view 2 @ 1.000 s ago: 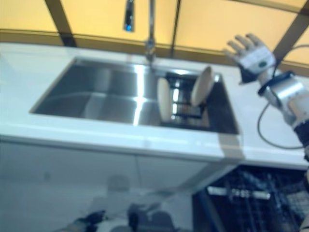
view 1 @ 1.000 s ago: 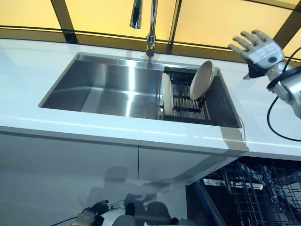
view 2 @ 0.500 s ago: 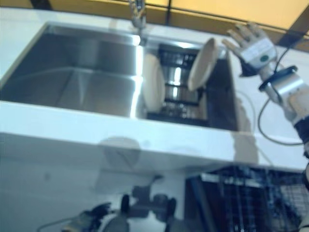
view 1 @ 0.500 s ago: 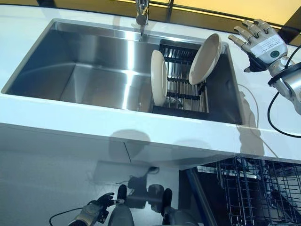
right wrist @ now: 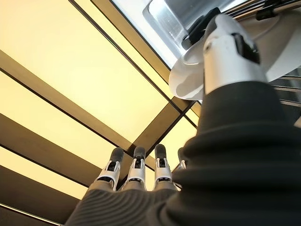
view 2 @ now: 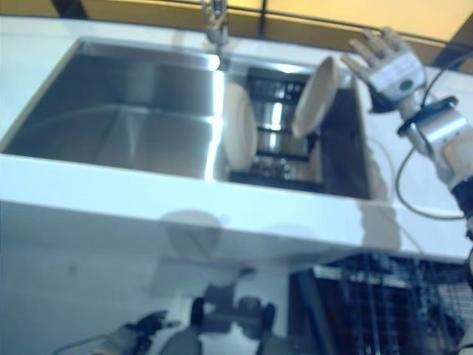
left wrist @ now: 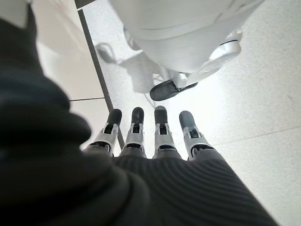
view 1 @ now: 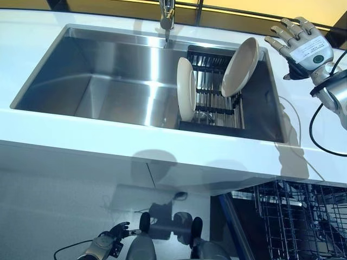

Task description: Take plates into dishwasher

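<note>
A: A white tabletop is wrapping round a steel sink, with amber panels running behind it. What is the right hand doing?

B: It is hovering over the tabletop at about two o'clock, fingers spread wide and holding nothing. Just beside it, toward nine o'clock, the leaning plate is tilting against the black rack in the sink's right end.

A: And further out?

B: The upright plate is standing on edge at the rack's left side. The dishwasher basket is sitting open at five o'clock, with no plate in it yet. The left hand is hanging low at seven o'clock, fingers straight, idle.

A: So how should the reach go?

B: I'd say it should be closing on the leaning plate's upper rim, thumb behind and fingers in front, then lifting clear of the rack's wires before swinging down.
</note>
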Robot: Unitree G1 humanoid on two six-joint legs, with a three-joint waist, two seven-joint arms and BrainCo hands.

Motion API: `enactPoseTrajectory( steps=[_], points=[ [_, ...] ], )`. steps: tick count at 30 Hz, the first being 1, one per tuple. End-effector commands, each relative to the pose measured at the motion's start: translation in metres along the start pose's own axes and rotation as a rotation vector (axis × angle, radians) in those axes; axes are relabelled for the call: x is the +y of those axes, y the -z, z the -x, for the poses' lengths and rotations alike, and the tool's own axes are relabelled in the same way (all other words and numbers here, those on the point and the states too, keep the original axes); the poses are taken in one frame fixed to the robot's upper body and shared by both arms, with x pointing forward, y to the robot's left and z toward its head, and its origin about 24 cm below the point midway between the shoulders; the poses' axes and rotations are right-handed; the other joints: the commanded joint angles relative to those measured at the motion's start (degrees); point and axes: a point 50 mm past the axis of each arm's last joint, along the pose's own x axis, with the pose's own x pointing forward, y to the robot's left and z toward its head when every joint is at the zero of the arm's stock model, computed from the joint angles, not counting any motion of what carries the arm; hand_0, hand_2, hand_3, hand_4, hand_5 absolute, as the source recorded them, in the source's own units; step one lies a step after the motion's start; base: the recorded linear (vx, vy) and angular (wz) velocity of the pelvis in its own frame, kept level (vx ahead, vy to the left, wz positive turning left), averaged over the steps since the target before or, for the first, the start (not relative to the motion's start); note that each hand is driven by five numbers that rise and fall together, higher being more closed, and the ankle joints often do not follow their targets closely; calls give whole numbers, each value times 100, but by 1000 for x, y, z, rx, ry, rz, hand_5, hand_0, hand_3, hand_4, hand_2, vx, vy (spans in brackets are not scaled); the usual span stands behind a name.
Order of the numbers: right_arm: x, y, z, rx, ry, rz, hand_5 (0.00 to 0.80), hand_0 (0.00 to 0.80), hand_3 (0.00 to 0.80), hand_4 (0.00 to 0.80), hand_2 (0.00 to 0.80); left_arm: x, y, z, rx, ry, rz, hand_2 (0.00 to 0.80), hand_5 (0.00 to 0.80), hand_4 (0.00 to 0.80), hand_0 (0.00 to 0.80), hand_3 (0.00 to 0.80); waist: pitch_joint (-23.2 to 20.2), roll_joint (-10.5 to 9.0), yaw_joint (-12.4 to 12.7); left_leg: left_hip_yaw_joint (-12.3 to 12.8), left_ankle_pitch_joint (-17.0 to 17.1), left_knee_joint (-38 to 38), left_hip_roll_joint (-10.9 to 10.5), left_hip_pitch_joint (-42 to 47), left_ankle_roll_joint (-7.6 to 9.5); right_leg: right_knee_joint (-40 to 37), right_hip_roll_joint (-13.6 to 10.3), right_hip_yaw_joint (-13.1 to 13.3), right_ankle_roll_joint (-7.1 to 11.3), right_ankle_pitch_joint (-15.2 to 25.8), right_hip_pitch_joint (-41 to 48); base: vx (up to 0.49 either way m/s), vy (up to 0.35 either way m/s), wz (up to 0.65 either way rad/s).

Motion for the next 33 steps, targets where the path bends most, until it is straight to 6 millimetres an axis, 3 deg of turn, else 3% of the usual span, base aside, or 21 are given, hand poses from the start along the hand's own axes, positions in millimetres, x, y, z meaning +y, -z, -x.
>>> enactPoseTrajectory(
  steps=[1, 17, 33],
  points=[
    [-42, 23, -19, 65, 134, 109, 0, 0, 0, 0, 0, 6, -13, -2, -29, -8, -17, 0, 0, 0, 0, 0, -52, -193, 89, -189, -154, -18, -22, -91, 131, 39, -363, -11, 520, 13, 107, 0, 0, 0],
    [-61, 22, -34, 57, 172, 176, 0, 0, 0, 0, 0, 6, -20, -3, -67, -5, 14, 0, 0, 0, 0, 0, 108, -165, 141, -239, -150, -18, -54, -250, 135, 27, -373, -10, 498, 17, -30, 0, 0, 0],
    [-67, 20, -40, 35, 154, 226, 0, 0, 0, 0, 0, 8, -27, -2, -118, -13, 41, 0, 0, 0, 0, 0, 294, -97, 147, -222, -128, -18, -63, -368, 133, 32, -395, -39, 487, 45, -164, -2, 1, 0]
  ],
)
